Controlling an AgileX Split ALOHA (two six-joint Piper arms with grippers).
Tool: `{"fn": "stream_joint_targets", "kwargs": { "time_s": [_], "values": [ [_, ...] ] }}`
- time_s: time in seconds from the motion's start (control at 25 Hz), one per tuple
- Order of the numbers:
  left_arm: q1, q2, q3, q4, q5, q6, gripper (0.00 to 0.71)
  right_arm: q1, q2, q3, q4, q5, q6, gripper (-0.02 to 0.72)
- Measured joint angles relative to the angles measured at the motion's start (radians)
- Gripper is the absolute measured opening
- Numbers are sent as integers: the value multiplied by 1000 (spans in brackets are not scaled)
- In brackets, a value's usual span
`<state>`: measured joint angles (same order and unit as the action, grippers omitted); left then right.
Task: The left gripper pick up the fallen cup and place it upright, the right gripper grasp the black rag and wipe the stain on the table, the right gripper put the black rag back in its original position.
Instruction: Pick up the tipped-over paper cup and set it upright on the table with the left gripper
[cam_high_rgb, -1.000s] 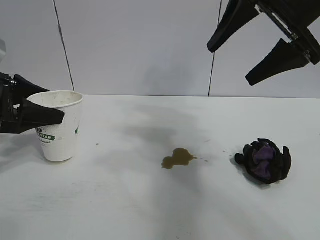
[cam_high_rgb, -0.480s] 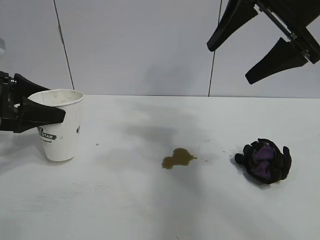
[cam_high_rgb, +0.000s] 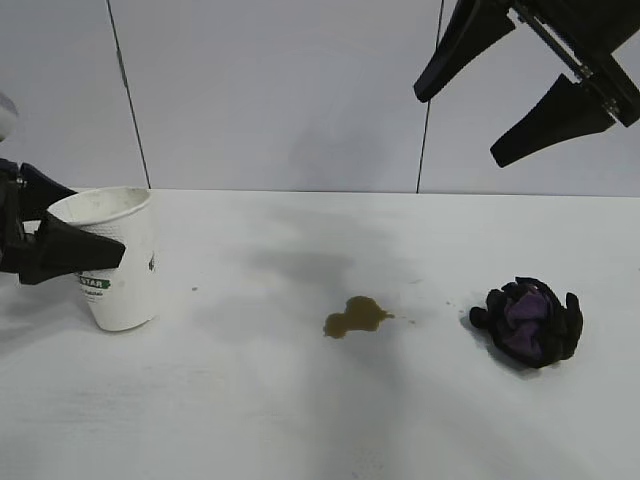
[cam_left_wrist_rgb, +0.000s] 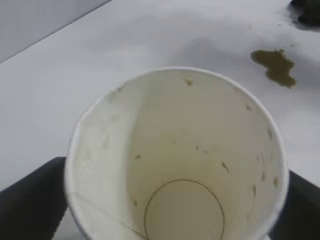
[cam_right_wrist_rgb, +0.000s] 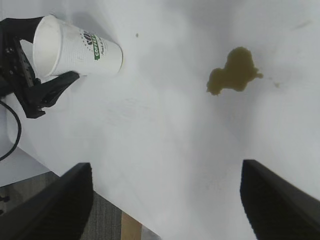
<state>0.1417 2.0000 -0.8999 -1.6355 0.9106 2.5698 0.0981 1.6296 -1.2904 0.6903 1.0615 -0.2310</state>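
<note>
The white paper cup (cam_high_rgb: 120, 265) with green lettering stands on its base at the table's (cam_high_rgb: 300, 420) left, leaning slightly. My left gripper (cam_high_rgb: 95, 225) is open, one black finger on each side of the cup's upper part. The left wrist view looks down into the cup (cam_left_wrist_rgb: 175, 160), brown specks on its inner wall. The olive-brown stain (cam_high_rgb: 355, 316) lies mid-table. To its right sits the black rag (cam_high_rgb: 530, 322), purple folds showing. High above the rag, my right gripper (cam_high_rgb: 458, 130) hangs open and empty. From above, the right wrist view shows the cup (cam_right_wrist_rgb: 80, 50) and the stain (cam_right_wrist_rgb: 232, 71).
A tiny brown speck (cam_high_rgb: 194, 289) lies between cup and stain. Grey wall panels stand behind the table. The right wrist view shows the table's near edge, with floor (cam_right_wrist_rgb: 100, 220) below it.
The left gripper's fingers have spread wider around the cup and dropped slightly. The cup now leans a little. The right arm, the rag and the stain are unchanged.
</note>
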Motion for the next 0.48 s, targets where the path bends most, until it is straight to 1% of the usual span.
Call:
{"fn": "stream_joint_targets", "kwargs": {
  "time_s": [0.32, 0.48],
  "values": [
    [0, 0, 0, 42, 0, -1, 693, 0, 0, 0, 0, -7, -1, 557],
    [0, 0, 0, 112, -13, -50, 693, 0, 0, 0, -1, -7, -1, 557]
  ]
}}
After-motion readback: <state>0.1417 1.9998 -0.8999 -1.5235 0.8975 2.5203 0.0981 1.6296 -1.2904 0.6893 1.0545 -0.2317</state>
